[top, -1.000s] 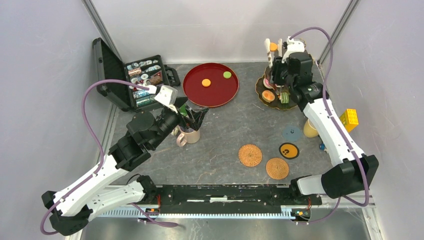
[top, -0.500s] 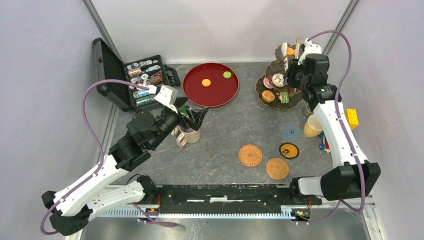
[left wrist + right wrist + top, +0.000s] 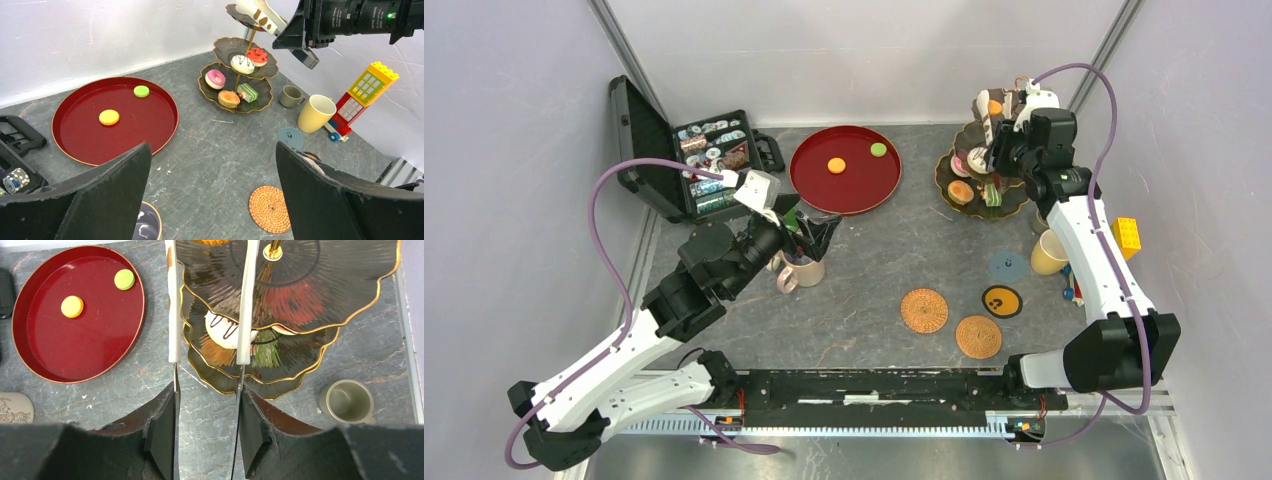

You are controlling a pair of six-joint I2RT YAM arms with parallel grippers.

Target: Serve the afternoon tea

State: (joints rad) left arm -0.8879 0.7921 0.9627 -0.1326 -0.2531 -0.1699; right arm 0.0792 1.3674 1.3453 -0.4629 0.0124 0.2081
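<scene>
- Orange toy cake (image 3: 994, 107) is sitting pinched between the tips of the white tongs (image 3: 173, 315). It is hanging over the top tier (image 3: 340, 275) of the dark three-tier stand (image 3: 263, 92), at the far right of the table.
- Your right gripper (image 3: 207, 400) is squeezing the two tong arms at roughly half its span. The tongs are holding the cake, not the fingers.
- Judged step: you are setting this cake on the top tier. The gold post (image 3: 272, 250) is standing just beside one tong arm, so you should be descending straight and keeping the arms clear of it.
- Release advice: you should be easing the squeeze gradually, since sprung tongs are liable to flick a light cake off the plate's edge.
- Lower tiers are carrying a white iced cake (image 3: 225, 332), a red cake (image 3: 257, 55) and a pink doughnut (image 3: 216, 78). Any nudge to the stand is risking all of them.
- Your left gripper (image 3: 212, 150) is standing wide open and holding nothing. It is hovering above the beige mug (image 3: 804, 270), well apart from the stand.
- Grey mug (image 3: 346, 401) is sitting just beside the stand's base and the yellow mug (image 3: 316, 113) a little nearer, so you should be withdrawing upward, not sideways.
</scene>
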